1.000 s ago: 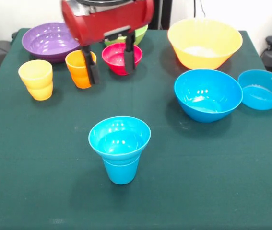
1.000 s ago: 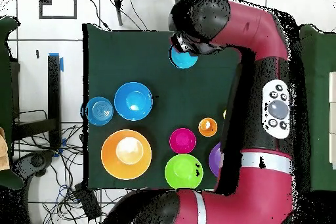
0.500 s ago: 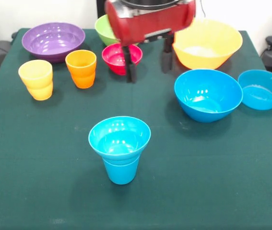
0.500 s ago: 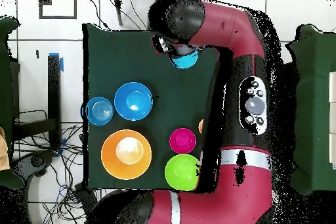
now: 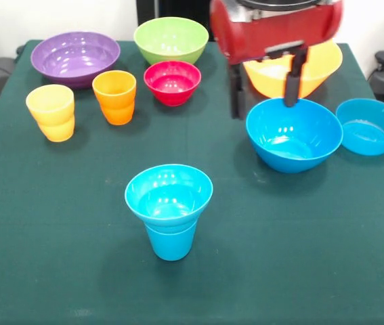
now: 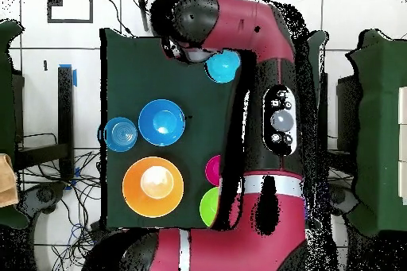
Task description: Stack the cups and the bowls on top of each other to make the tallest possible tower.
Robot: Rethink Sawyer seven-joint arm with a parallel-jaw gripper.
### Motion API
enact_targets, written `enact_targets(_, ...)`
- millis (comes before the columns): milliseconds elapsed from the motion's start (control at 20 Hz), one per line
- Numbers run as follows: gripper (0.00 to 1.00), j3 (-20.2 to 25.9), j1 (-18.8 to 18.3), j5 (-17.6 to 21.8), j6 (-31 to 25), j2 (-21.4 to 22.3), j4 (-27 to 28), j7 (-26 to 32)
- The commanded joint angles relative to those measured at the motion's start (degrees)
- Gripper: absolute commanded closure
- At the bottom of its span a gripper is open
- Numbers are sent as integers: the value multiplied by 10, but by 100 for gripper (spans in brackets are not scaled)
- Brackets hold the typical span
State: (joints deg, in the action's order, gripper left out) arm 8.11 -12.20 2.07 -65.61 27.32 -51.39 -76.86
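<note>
Two pieces make up the tower [image 5: 169, 210] so far: a blue cup [image 5: 171, 242] standing upright near the front of the green surface [image 5: 56, 244], with a small blue bowl [image 5: 168, 193] seated in its mouth. Putting the narrow cup underneath and a wider bowl above looks like a way to gain height, since each piece sits high on the rim below instead of sinking in.

The other pieces stand loose and upright, apart from one another, which leaves room to reach each from above. The yellow cup [image 5: 51, 112] and orange cup [image 5: 115, 96] stand side by side at one side, with the purple bowl [image 5: 75, 57] behind them. The green bowl [image 5: 171, 39] and red bowl [image 5: 172, 82] are at the back centre. On the other side are the large yellow-orange bowl [image 5: 293, 71], partly behind the arm, the mid-sized blue bowl [image 5: 293, 133] in front of it, and a shallower blue bowl [image 5: 370, 126] just beside that.

The tool [image 5: 265, 80] hangs empty, its two dark fingers [image 5: 237, 98] spread well apart. Both fingers hang high above the table, well in front of the mid-sized blue bowl; neither touches it. This bowl may be the next pick, and the fingers would need to close on its wall.
</note>
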Motion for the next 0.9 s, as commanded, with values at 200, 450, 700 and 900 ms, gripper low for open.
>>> enact_targets(200,0,12,27,-17,-26,-46,22,-142)
enact_targets(450,0,13,17,-19,-13,-36,-1,-128)
enact_targets(700,0,13,14,-22,-6,-34,-12,-122)
enact_targets(900,0,13,18,-23,7,-41,-12,-131)
